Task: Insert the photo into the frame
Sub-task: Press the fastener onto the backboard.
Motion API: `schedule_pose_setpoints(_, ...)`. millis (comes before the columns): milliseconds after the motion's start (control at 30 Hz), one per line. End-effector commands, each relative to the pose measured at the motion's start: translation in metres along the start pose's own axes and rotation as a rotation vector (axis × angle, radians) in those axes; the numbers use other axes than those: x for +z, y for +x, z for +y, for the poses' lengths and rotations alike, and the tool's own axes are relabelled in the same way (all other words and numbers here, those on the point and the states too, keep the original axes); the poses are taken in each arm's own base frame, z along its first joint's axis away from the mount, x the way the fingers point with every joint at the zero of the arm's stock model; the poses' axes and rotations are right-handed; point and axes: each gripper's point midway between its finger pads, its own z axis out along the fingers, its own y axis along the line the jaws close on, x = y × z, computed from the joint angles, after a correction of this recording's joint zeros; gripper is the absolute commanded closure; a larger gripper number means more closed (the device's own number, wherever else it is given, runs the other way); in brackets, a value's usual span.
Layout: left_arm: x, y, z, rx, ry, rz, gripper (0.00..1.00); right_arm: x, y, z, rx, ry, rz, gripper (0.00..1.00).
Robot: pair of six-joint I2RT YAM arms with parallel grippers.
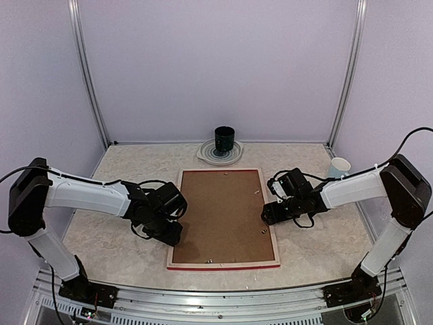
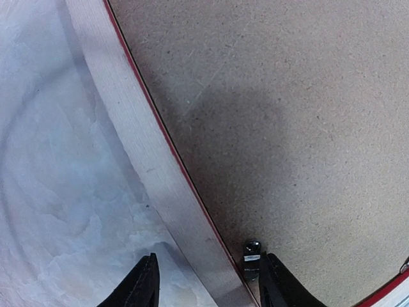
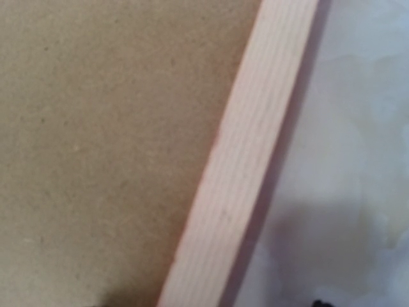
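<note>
The frame (image 1: pixel 174 223) lies face down in the middle of the table, its pale wood back up and a red edge along the front. A brown backing board (image 1: pixel 222 215) fills it, and the photo is hidden. My left gripper (image 1: pixel 173 229) is at the frame's left rail. In the left wrist view that gripper (image 2: pixel 211 284) is open, with its fingers either side of the rail (image 2: pixel 147 160) and a small metal tab (image 2: pixel 251 256). My right gripper (image 1: pixel 269 211) is over the right rail (image 3: pixel 249 160). It is open, with only dark fingertip slivers showing at the bottom of its wrist view.
A dark green cup (image 1: pixel 224 139) stands on a pale plate (image 1: pixel 206 154) behind the frame. A white paper cup (image 1: pixel 339 166) sits at the back right near the right arm. Metal posts and walls enclose the marbled tabletop (image 1: pixel 115 176).
</note>
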Motion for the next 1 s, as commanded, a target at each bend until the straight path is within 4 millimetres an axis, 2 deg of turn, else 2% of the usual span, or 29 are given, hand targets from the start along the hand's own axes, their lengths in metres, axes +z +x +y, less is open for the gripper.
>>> schedule_pose_setpoints(0,0.007,0.006,0.000,0.017,-0.009,0.015,0.48,0.000,0.007,-0.004,-0.001,0.017,0.013,0.28)
schedule_pose_setpoints(300,0.016,0.013,0.003,0.016,-0.023,0.030,0.57,0.000,0.007,-0.004,0.000,0.020,0.013,0.28)
schedule_pose_setpoints(567,0.015,0.018,0.004,0.009,-0.018,0.037,0.62,0.000,0.007,-0.005,0.001,0.020,0.012,0.28)
schedule_pose_setpoints(733,0.014,0.023,0.002,0.003,0.005,0.052,0.57,-0.002,0.006,-0.005,0.000,0.022,0.008,0.28)
schedule_pose_setpoints(967,-0.010,0.001,0.001,-0.011,0.006,-0.022,0.54,-0.002,0.006,-0.004,0.001,0.019,0.009,0.28)
